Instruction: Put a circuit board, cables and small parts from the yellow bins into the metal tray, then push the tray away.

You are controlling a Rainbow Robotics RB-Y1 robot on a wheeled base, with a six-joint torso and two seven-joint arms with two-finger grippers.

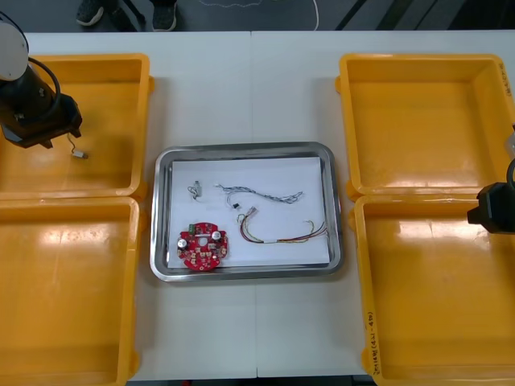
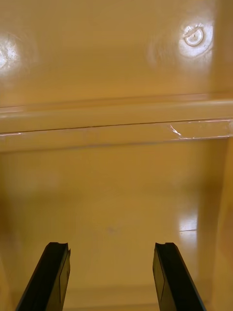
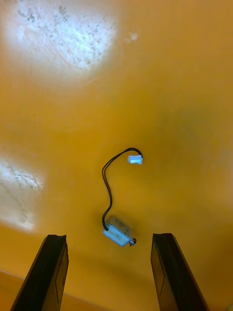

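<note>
An electronics workshop: yellow bins (image 1: 418, 121) flank a metal tray (image 1: 241, 149) holding a circuit board (image 1: 203, 248).

White arm link (image 1: 8, 47), blk left gripper (image 3: 109, 237), flat fingers (image 3: 51, 274).

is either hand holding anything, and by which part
Nothing is held. The left hand is open over a black cable; the right hand is open over the floor of a yellow bin.

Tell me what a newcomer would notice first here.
The round red circuit board stands out in the near left corner of the metal tray at the table's middle. The left gripper hovers open above a black cable with white ends in the far left yellow bin. The right gripper hangs open by the right yellow bins' shared rim.
</note>
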